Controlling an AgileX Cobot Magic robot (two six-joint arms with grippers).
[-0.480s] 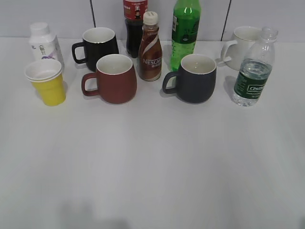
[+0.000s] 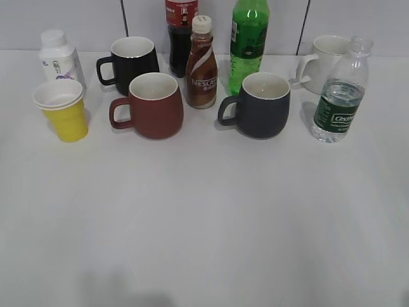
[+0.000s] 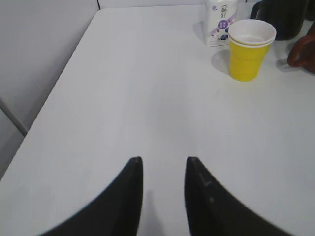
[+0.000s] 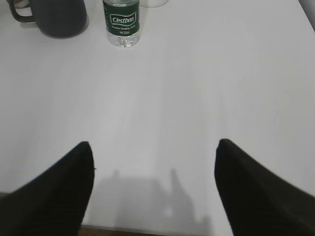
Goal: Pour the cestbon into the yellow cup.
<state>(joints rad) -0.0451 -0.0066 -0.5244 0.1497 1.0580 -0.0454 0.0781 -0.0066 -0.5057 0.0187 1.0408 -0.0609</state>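
The cestbon point(image 2: 339, 105), a small clear bottle with a dark green label and no cap, stands upright at the right of the table. It also shows at the top of the right wrist view point(image 4: 121, 22). The yellow cup point(image 2: 62, 112) stands at the far left, and its white inside shows in the left wrist view point(image 3: 249, 49). My left gripper point(image 3: 164, 161) is open by a narrow gap and empty, well short of the cup. My right gripper point(image 4: 155, 145) is wide open and empty, well short of the bottle. Neither gripper shows in the exterior view.
A white capped bottle point(image 2: 59, 57) stands behind the cup. A black mug point(image 2: 133, 61), a red mug point(image 2: 153, 105), a dark grey mug point(image 2: 262, 103) and a white mug point(image 2: 326, 57) stand between cup and bottle. So do a Nescafe bottle point(image 2: 202, 64), a cola bottle point(image 2: 180, 32) and a green soda bottle point(image 2: 248, 41).
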